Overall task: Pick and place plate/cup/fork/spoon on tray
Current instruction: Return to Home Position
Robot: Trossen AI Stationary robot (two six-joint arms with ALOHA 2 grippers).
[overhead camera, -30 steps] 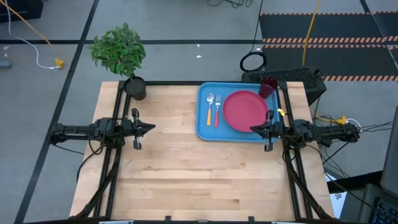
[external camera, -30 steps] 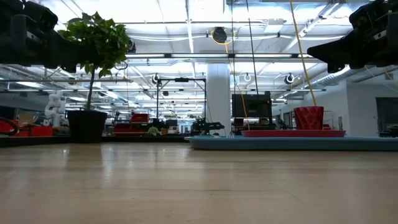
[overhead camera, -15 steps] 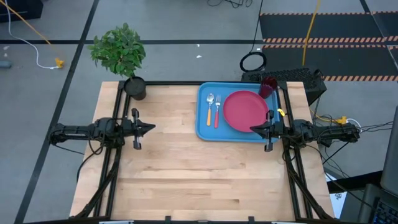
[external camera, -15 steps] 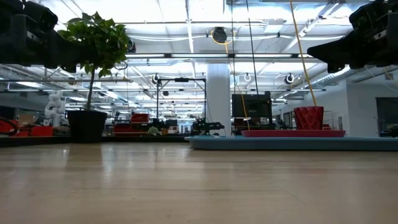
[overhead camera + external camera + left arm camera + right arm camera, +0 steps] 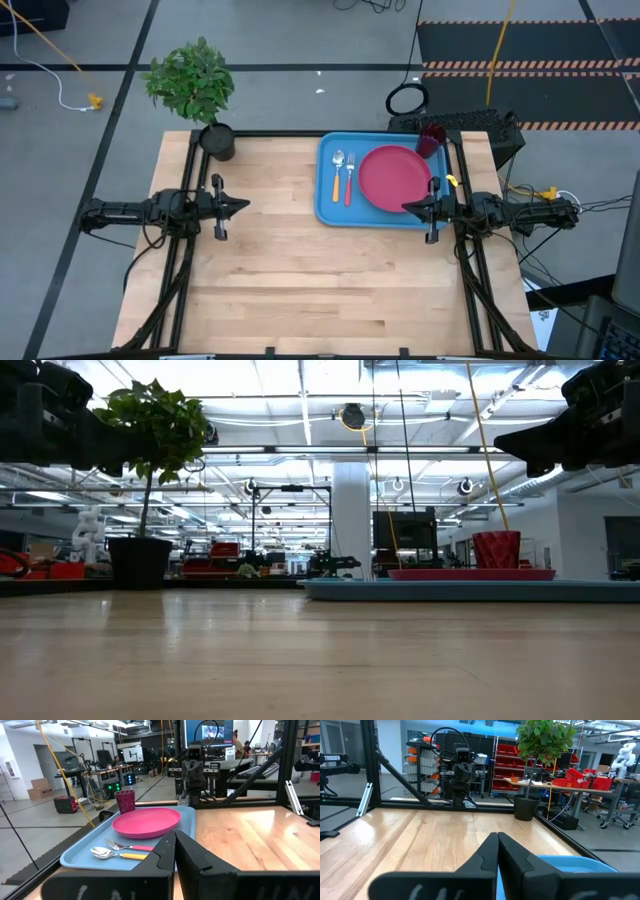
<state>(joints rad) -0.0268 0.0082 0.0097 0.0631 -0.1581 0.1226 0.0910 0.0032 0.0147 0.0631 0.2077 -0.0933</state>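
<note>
The light-blue tray (image 5: 330,205) lies at the table's far right. On it rest the pink-red plate (image 5: 393,178), the maroon cup (image 5: 431,139) upright at the far right corner, the fork (image 5: 349,182) and the orange-handled spoon (image 5: 337,176) side by side left of the plate. All show in the left wrist view: plate (image 5: 146,822), cup (image 5: 125,801), fork (image 5: 126,846), spoon (image 5: 111,853). My left gripper (image 5: 246,206) is shut and empty at the table's left. My right gripper (image 5: 405,208) is shut and empty above the tray's near right part.
A potted plant (image 5: 215,140) in a black pot stands at the table's far left corner. The wooden table top (image 5: 300,280) lies bare between the arms and toward the near edge. Black frame rails run along the table's sides.
</note>
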